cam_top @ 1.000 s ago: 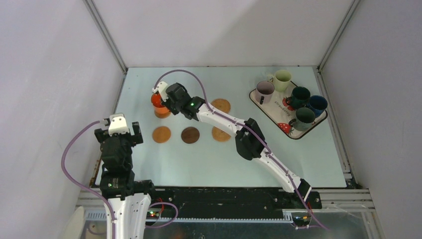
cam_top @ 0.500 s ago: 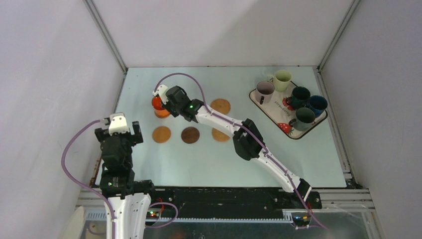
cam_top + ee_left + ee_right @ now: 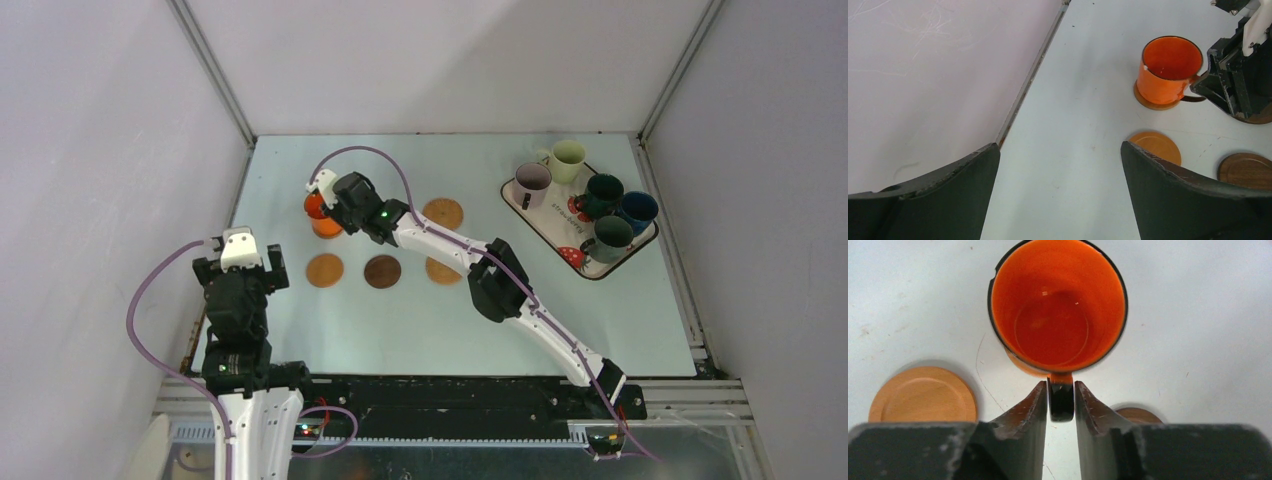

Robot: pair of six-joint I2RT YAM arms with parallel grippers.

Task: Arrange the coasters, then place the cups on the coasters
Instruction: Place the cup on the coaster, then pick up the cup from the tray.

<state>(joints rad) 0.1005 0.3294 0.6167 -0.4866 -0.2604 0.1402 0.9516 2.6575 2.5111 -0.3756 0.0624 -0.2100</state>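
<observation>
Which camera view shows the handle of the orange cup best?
The right wrist view: the handle of the orange cup sits close and central, between the right end effector's fingers. The left wrist view shows the cup from the side, its handle partly behind that end effector. In the top view the arm hides the handle.

— Where's the right gripper [image 3: 322,199]?
— Hard against the orange cup [image 3: 314,205]. From above, its jaws can't be read.
— Coasters?
— Nearer the bases than it: a tan coaster [image 3: 324,270], then a dark brown coaster [image 3: 382,271] rightward. Further right are a far tan coaster [image 3: 444,212] and a half-hidden tan coaster [image 3: 440,271] under the right arm [image 3: 500,285].
— The tray [image 3: 556,222]?
— Well to that gripper's right, holding a mauve-white cup [image 3: 532,183], a pale green cup [image 3: 567,155], a navy cup [image 3: 638,208], a far dark green cup [image 3: 604,190] and a near dark green cup [image 3: 611,236].
— The left gripper [image 3: 240,268]?
— Apart, jaws spread.
</observation>
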